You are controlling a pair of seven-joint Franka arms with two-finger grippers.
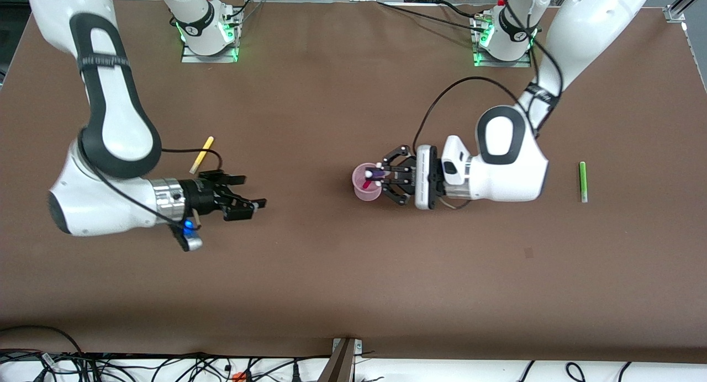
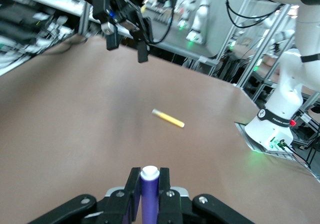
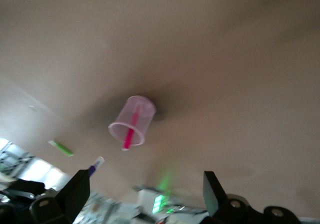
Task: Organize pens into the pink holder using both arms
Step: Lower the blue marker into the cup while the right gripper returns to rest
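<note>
The pink holder [image 1: 366,184] stands upright near the table's middle, with the magenta-pink pen [image 1: 367,184] leaning inside it. My left gripper [image 1: 382,176] is shut on the purple pen [image 1: 375,174], whose pale tip is over the holder's rim. In the left wrist view the purple pen [image 2: 149,196] sits between the fingers [image 2: 133,189]. My right gripper [image 1: 254,191] is open and empty over bare table toward the right arm's end. The yellow pen [image 1: 201,154] lies on the table close to it. The green pen [image 1: 582,181] lies toward the left arm's end. The right wrist view shows the holder [image 3: 132,119] and the magenta-pink pen [image 3: 130,134].
The brown table [image 1: 342,271] has no other loose objects. The arm bases [image 1: 207,31] stand along the edge farthest from the front camera. Cables hang along the nearest edge. The left wrist view shows the yellow pen [image 2: 168,118] and the right arm's gripper [image 2: 127,28] farther off.
</note>
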